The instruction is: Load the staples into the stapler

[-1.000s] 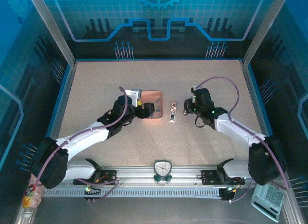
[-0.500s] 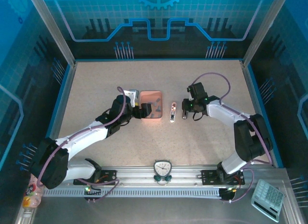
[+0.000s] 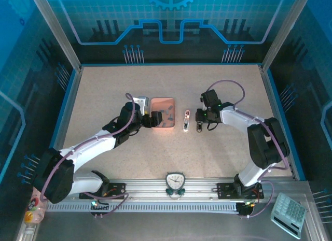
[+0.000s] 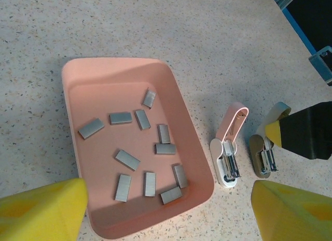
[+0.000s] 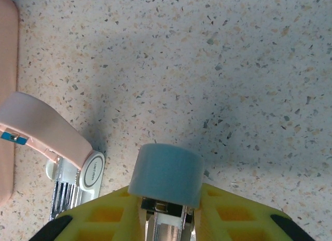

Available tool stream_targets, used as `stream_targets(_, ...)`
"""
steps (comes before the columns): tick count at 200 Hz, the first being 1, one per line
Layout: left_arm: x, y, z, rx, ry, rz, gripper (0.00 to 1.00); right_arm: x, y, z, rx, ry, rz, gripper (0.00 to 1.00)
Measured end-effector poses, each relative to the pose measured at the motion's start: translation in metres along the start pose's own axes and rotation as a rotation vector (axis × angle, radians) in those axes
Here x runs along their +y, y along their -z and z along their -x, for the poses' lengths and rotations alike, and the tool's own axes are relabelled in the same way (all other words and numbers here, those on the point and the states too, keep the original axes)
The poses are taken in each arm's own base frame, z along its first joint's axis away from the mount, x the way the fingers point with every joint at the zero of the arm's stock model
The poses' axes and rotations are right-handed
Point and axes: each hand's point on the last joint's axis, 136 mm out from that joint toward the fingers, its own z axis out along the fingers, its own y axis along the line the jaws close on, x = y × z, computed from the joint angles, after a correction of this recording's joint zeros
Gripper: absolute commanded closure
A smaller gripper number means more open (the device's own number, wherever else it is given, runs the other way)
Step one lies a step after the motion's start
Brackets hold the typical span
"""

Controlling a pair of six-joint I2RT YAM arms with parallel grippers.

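Left gripper [image 3: 149,119]: your jaws stand wide apart and grip nothing. The yellow fingers [image 4: 41,210] hang over the near end of the tray.
Tray [image 4: 115,61]: salmon pink with a rounded rim, sitting mid-table. You have bare surface on its left and far sides.
Staples [image 4: 127,159]: loose grey strips lie flat and scattered across the tray floor, a few of them close to the right wall.
Stapler [image 4: 228,147]: the pink one lies just right of the tray's right wall, with its top arm lifted and its metal channel bared.
Right gripper [image 3: 198,124]: your fingers are clamped round a second small stapler [image 4: 262,157], blue-grey, just right of the pink one. Only a thin strip of table separates the two.
Table [image 3: 104,90]: there's plenty of free speckled surface behind and out to both sides. The blue border is well apart from both grippers.
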Motion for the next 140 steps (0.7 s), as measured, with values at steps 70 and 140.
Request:
stream_targets(70, 0.007, 0.0, -0.004, 0.02, 0.008, 0.02, 0.17, 0.001, -0.006, 0.003, 0.016, -0.008, 0.001, 0.62)
stream_targets(140, 0.016, 0.002, 0.0, 0.033, 0.038, 0.041, 0.16, 0.002, 0.021, 0.008, 0.003, 0.005, -0.016, 0.49)
